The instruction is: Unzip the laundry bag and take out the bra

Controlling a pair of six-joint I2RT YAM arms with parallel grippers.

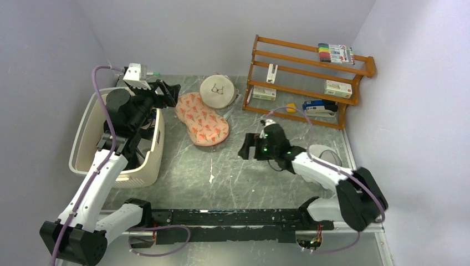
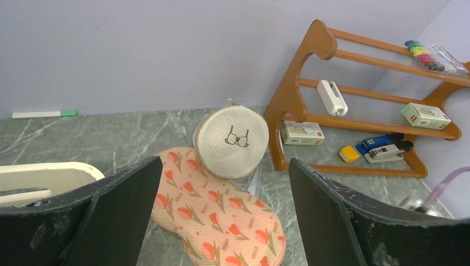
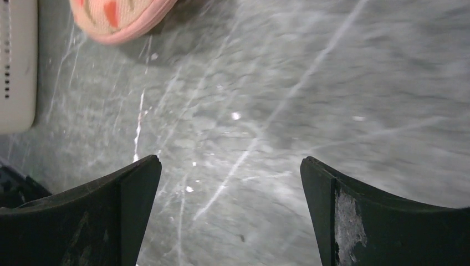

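The laundry bag is a flat peach-pink peanut-shaped pouch with a red floral print, lying on the table right of the basket. It also shows in the left wrist view, and its near tip shows in the right wrist view. I cannot make out its zipper, and no bra is in view. My left gripper is open and empty, held in the air above the bag's far left end. My right gripper is open and empty, low over bare table right of the bag's near end.
A white round mesh pouch with a bra icon leans on the bag's far end. A cream slatted basket stands at the left. A wooden shelf rack with small boxes, a stapler and markers stands at the back right. A pale rounded object sits behind the right arm.
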